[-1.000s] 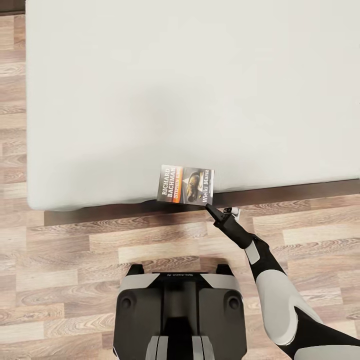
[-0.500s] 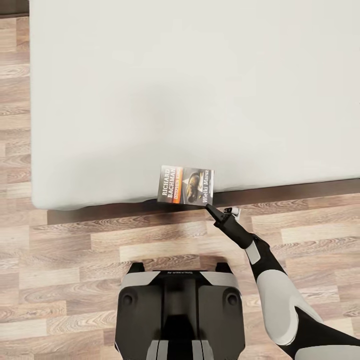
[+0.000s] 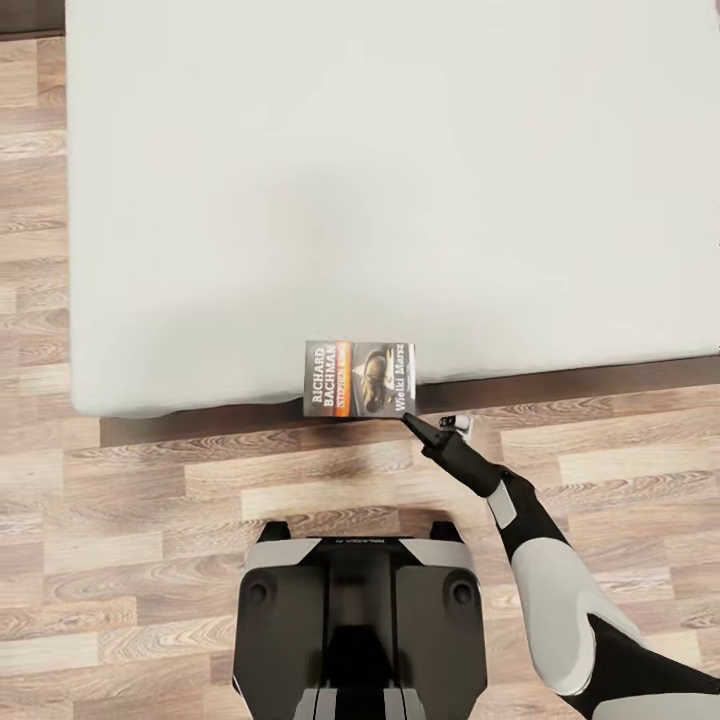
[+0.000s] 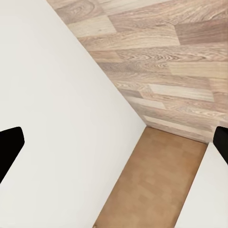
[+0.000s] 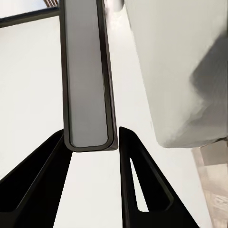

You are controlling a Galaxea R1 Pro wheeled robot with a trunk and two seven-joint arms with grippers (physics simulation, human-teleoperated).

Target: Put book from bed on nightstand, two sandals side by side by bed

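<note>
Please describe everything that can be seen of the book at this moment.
The book is a thin paperback with a dark cover, an orange band, white "RICHARD BACHMAN" lettering and a small picture. In the head view it sits at the near edge of the bed, partly over the dark frame, cover facing up. The right gripper meets its near right corner. In the right wrist view its pale page edge stands between the two dark fingers, which appear closed on it.

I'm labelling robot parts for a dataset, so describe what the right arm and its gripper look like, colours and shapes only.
The right arm has smooth light grey shell segments joined by black joints, narrowing to a slim black wrist. The right gripper is black, with two tapered, wedge-shaped fingers that have open slots through them. No cables or markings are visible.
</note>
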